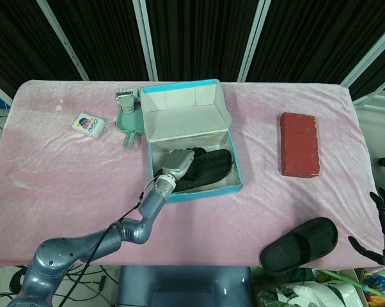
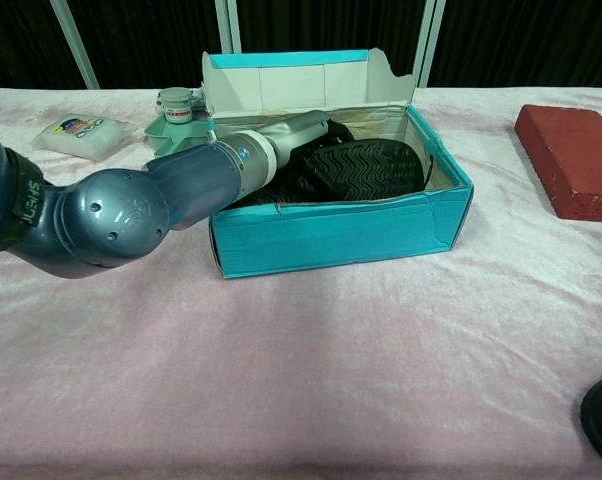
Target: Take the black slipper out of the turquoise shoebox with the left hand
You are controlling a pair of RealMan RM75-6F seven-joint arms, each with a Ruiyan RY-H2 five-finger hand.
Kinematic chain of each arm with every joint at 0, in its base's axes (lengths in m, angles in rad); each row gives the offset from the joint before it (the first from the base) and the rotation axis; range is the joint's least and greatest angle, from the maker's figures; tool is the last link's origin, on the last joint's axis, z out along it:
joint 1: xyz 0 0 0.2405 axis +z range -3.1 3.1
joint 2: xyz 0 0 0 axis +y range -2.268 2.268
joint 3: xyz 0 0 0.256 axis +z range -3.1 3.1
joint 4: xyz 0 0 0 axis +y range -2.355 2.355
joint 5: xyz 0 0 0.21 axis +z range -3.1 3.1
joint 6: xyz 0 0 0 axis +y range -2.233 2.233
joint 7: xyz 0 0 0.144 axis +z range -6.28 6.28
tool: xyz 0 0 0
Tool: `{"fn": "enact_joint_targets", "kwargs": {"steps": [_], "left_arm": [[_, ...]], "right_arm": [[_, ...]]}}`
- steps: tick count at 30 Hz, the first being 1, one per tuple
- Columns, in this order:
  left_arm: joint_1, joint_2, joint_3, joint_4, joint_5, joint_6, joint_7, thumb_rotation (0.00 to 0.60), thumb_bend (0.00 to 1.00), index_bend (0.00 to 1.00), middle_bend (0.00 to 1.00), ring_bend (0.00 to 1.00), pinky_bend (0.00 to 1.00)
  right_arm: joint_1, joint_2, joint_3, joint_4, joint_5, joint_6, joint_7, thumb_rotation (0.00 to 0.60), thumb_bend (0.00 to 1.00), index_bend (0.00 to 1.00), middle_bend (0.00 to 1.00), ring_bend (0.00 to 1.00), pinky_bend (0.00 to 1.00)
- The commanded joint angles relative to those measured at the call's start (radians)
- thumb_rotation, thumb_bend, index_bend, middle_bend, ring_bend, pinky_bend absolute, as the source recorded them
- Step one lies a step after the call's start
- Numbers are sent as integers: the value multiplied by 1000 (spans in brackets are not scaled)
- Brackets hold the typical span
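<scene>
One hand (image 1: 178,160) on boxed black slipper (image 1: 208,167)

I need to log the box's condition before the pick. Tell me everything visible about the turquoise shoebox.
The turquoise shoebox looks like cardboard, turquoise outside and pale inside. Its hinged lid stands open at the far side, with side flaps showing. The front wall's top edge looks slightly ragged in the chest view. It sits on the pink cloth, near the table's middle. The black slipper lies inside, sole up, and the left hand reaches into the box over its near left corner.
</scene>
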State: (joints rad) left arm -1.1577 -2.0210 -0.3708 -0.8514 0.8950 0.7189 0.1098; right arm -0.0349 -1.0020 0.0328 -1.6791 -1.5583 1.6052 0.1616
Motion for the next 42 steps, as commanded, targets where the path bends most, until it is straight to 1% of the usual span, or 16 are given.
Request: {"fn": "enact_joint_targets", "kwargs": {"steps": [1,6,9,14,18,20,22,24,29,31,33,37,39,42], "left_arm": [[35,43,6,-52,53,51,-37,600,561,409,504,443,642],[94,131,10,-178,152,146,-107,600,554,405,503,443,638],[125,173,5,-251,187,185,-150,600,550,408,503,443,631],[166,222,-24,-364,205,225,-230,600,549,411,504,443,626],[200,233,-47,-426,207,268,-295,600,556,409,504,443,618],[207,240,-47,-444,187,259,-289,600,560,405,503,443,619],[205,258,-36,-457,144,220,-237,600,561,397,496,443,620],[196,271,-27,-467,78,192,-147,600,562,381,483,441,621],[165,266,-25,-487,-118,171,38,600,580,354,458,430,627],[151,253,-30,-481,-185,185,92,600,589,348,454,430,659],[137,239,-31,-469,-226,203,138,600,593,342,451,430,689],[104,221,-33,-459,-328,233,249,600,596,328,446,430,692],[89,206,-34,-449,-355,269,298,600,597,324,442,430,694],[73,181,-36,-436,-372,333,358,600,598,315,438,432,729]], "right_arm": [[-3,1,0,-1,-5,7,3,600,90,0,0,0,134],[-5,2,0,-3,-14,13,8,600,89,0,0,0,134],[-6,2,-1,-4,-17,14,10,600,89,0,0,0,134],[-6,1,-1,-4,-21,16,12,600,89,0,0,0,134],[-6,1,0,-1,-19,14,20,600,89,0,0,0,134],[-5,0,-1,1,-19,12,25,600,89,0,0,0,134],[-5,0,-1,4,-20,10,30,600,89,0,0,0,134],[-6,-1,-2,7,-22,11,33,600,89,0,0,0,134],[-12,-1,-4,14,-19,14,46,600,89,0,0,0,133],[-14,-1,-5,16,-18,16,49,600,89,0,0,0,134],[-16,0,-6,17,-18,17,52,600,88,0,0,0,134],[-20,1,-7,18,-19,22,55,600,88,0,0,0,134],[-21,1,-8,19,-20,22,57,600,89,0,0,0,134],[-22,0,-7,20,-18,21,58,600,89,0,0,0,134]]}}
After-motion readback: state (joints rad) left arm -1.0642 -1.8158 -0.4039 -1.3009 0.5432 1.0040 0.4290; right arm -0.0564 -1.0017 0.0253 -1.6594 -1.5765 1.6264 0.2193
